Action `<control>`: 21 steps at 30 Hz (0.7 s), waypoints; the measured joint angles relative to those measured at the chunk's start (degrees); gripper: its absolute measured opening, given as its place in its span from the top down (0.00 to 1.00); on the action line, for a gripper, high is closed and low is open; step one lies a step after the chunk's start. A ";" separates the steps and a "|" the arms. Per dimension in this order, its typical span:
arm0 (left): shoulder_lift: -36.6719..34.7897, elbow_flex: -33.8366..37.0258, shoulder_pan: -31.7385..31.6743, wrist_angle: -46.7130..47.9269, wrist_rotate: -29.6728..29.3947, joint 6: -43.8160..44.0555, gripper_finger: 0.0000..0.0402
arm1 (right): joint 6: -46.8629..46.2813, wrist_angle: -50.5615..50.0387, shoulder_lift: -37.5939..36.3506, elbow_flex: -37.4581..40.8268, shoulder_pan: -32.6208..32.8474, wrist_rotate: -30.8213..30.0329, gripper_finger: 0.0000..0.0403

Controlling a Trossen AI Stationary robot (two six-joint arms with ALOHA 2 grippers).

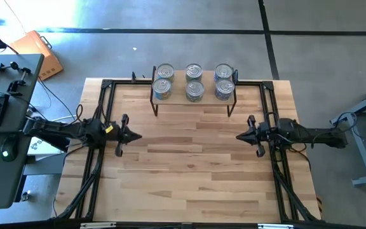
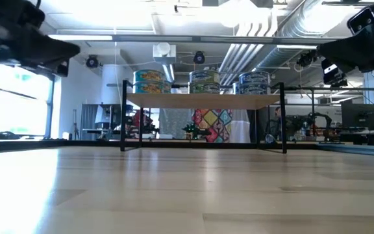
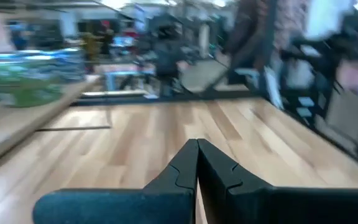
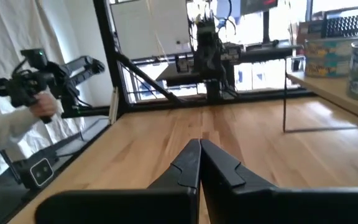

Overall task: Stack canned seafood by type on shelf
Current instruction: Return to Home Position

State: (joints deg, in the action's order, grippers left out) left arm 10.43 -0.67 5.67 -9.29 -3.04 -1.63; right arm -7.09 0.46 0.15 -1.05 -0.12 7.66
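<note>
Shelf (image 1: 178, 97): far middle of table (image 1: 189, 178). Tins (image 1: 194, 90): all on shelf top, three groups left to right; six lids seen from above, in two rows. Left gripper (image 1: 136, 135): raised above table, left of centre, nearer than shelf, tip pointing right; jaws pressed together, holding nothing. Right gripper (image 1: 239, 135): mirrored at right, tip pointing left; jaws likewise together, empty. Grippers well apart.
</note>
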 joint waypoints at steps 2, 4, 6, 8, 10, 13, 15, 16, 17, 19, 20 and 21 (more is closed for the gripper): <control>-1.80 0.00 0.38 3.82 1.78 -2.12 1.00 | 1.20 0.64 0.17 0.21 0.29 0.00 1.00; -2.89 0.00 0.50 7.28 1.94 -3.20 1.00 | 2.80 0.63 0.24 0.21 0.27 -0.36 1.00; -2.89 -0.02 0.35 8.68 1.20 -3.42 1.00 | 5.30 0.57 0.24 0.21 0.23 -1.60 1.00; -2.47 -0.04 0.31 8.65 0.77 -3.11 1.00 | 8.78 0.33 0.24 0.21 0.16 -2.46 1.00; -2.22 -0.04 0.31 8.67 0.78 -3.48 1.00 | 11.87 0.17 0.26 0.21 0.16 -3.27 1.00; -2.20 -0.04 0.31 8.66 0.77 -2.89 1.00 | 13.42 0.19 0.26 0.21 0.16 -3.58 1.00; -2.20 -0.04 0.31 8.67 0.76 -1.80 1.00 | 13.39 0.19 0.26 0.21 0.16 -3.58 1.00; -2.20 -0.04 0.31 8.65 0.76 -1.57 1.00 | 13.42 0.18 0.26 0.21 0.16 -3.58 1.00; -2.20 -0.04 0.31 8.65 0.76 -1.60 1.00 | 13.47 0.18 0.26 0.21 0.16 -3.58 1.00; -2.20 -0.04 0.31 8.64 0.73 -1.60 1.00 | 13.39 0.19 0.26 0.21 0.16 -3.58 1.00; -2.20 -0.04 0.31 8.64 0.73 -1.60 1.00 | 13.33 0.17 0.26 0.21 0.16 -3.58 1.00; -2.20 -0.04 0.31 8.64 0.73 -1.60 1.00 | 13.18 0.17 0.26 0.21 0.16 -3.58 1.00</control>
State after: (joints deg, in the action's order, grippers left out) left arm 8.23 -0.71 5.98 -0.64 -2.31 -3.22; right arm 6.09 0.62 0.40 -0.84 0.03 4.08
